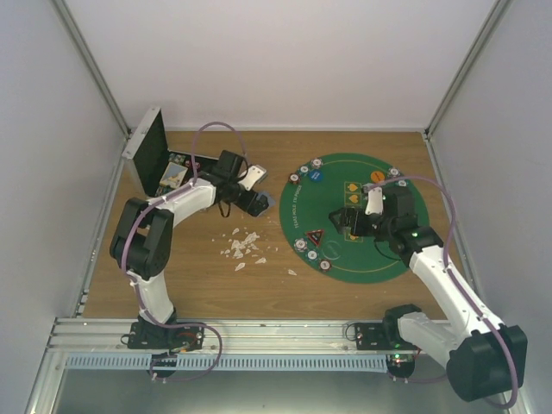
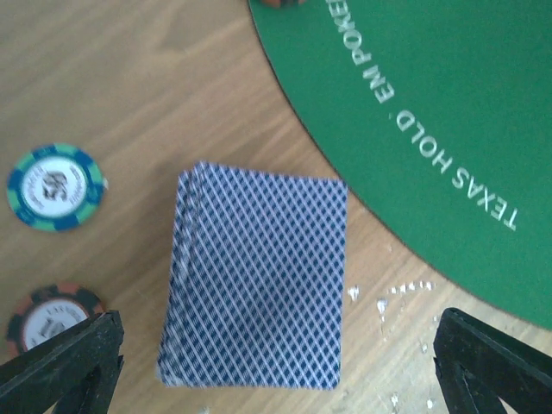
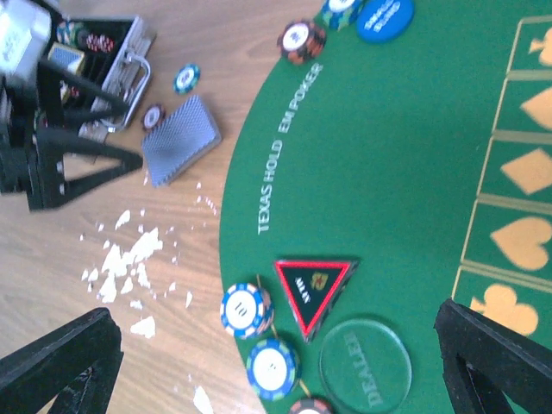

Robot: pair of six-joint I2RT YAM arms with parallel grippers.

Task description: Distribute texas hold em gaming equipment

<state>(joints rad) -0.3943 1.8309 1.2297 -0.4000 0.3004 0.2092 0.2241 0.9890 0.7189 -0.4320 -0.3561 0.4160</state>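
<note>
Left gripper [image 2: 276, 369]: released, jaws wide, nothing held. It hangs over the deck [image 2: 255, 276], which lies face down on the wood just off the mat's [image 2: 431, 103] left edge, one corner close to the rim but not on it.

Right gripper [image 3: 276, 362]: also released and empty, above the mat's middle; in the mat's near-left part the triangular token [image 3: 315, 289] lies beside the clear dealer button [image 3: 362, 362] and two blue chips [image 3: 246, 309].

Other equipment: a blue button [image 3: 384, 17] and more chips sit at the mat's far-left rim. Two chips lie on the wood further left of the deck, one blue-green [image 2: 56, 185], one red-dark [image 2: 52, 319]. The open case [image 1: 155, 155] stands well left of the mat. White scraps [image 3: 129, 259] are strewn on the wood left of the mat, nearer than the deck.

Judgement: the step in hand is taking up the deck for dealing onto the mat.

Recommendations:
- My fingers straddle the deck's long edges — I would come straight down and close on those, at mid-length.
- The stack is slightly slewed along one long edge, so a slow close should square it before lifting.
- The red-dark chip lies right by one finger — keep that finger inside it.
- Lift level, as loose cards may slide out.
</note>
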